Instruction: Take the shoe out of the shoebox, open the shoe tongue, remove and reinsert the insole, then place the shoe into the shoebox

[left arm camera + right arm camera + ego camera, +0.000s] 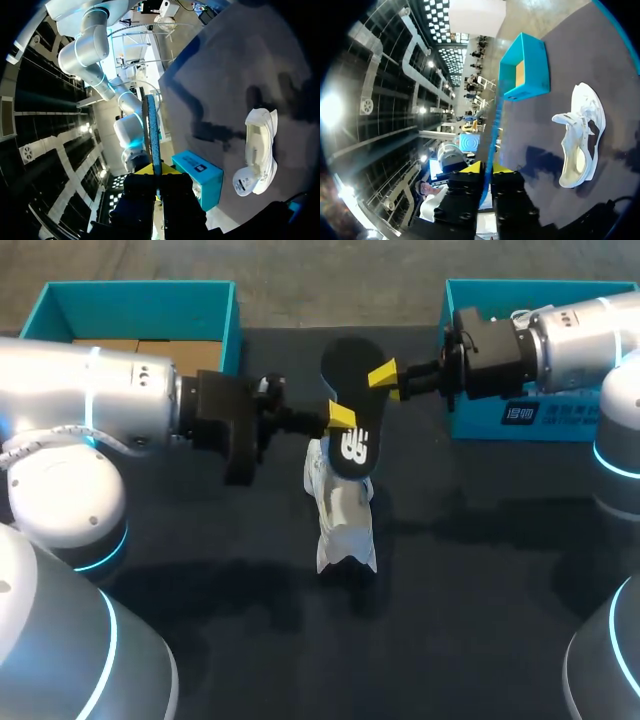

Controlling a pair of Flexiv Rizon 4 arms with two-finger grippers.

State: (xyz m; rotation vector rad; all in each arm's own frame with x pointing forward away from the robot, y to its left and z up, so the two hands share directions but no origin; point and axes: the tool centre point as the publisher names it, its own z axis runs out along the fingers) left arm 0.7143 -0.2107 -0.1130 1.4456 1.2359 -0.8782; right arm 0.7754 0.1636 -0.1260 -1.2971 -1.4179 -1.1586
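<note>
Head view: one black insole [352, 400], one white shoe [340, 515], two teal boxes and two claws. The left claw [340, 417] and the right claw [385, 377] each pinch the insole from opposite edges, holding it off the tabletop [480, 570]. The shoe lies on the tabletop below both claws, outside either box. The left box [230, 330] sits behind the left claw and the right box [480, 425] just beside the right claw.

Left wrist view: the left claw [156, 174] is squeezed onto the insole [151, 130], seen edge-on. One shoe [260, 152] and the right box [197, 177] lie ahead.

Right wrist view: the right claw [487, 170] is nipped tight on the insole [491, 135]. One shoe [580, 137] and the left box [527, 65] lie ahead.
</note>
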